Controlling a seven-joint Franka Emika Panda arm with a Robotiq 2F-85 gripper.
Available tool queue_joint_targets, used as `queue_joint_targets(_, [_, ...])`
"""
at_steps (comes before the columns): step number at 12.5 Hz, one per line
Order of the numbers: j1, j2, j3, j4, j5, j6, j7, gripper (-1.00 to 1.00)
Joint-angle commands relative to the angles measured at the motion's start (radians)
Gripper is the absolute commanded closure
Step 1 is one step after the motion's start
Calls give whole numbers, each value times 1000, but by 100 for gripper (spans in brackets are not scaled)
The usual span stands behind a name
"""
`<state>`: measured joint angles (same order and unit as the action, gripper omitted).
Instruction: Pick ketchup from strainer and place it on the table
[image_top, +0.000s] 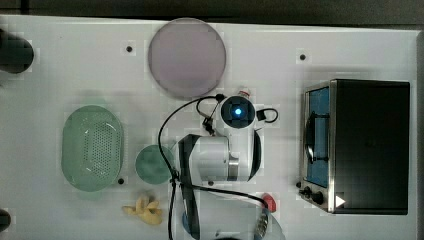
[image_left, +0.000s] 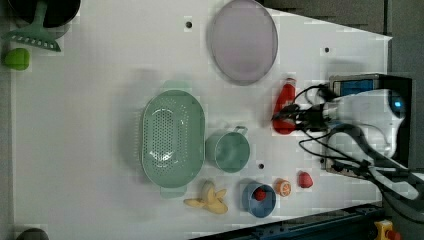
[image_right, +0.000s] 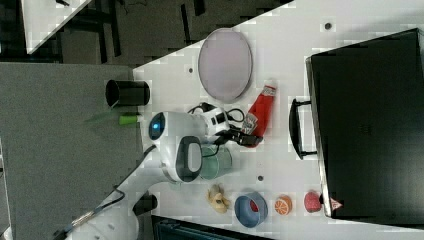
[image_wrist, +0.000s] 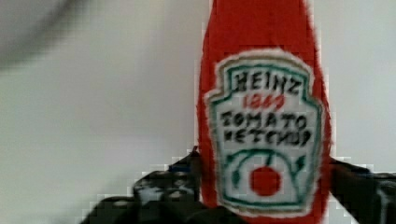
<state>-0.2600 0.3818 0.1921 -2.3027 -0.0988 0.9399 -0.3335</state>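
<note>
We read step as release: ketchup (image_left: 285, 107) already out of strainer (image_left: 172, 137), in jaws above worktop (image_left: 90, 100) between lilac plate (image_left: 243, 40) and black box (image_right: 370, 125), well apart from strainer. Gripper (image_left: 289, 119) straddles bottle's lower body, one finger each side in wrist view; whether pads press bottle or are letting go, we cannot tell. Strainer holds nothing. Next move, in our judgement: make sure jaws clear bottle, then lift straight away without dragging or rolling it toward plate.

Bare table (image_left: 90, 125) beyond the strainer (image_left: 172, 137); plate (image_left: 243, 40), cup (image_left: 228, 150) and oven (image_top: 370, 145) crowding the ketchup (image_left: 284, 107).
</note>
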Motion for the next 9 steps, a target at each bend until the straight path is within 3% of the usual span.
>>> queue_joint_targets(1, [4, -46, 8, 22, 5, 41, -48, -100])
queue_joint_targets(5, [4, -209, 19, 71, 11, 3, -44, -100])
queue_joint_targets(9, [6, -355, 26, 218, 13, -312, 44, -100])
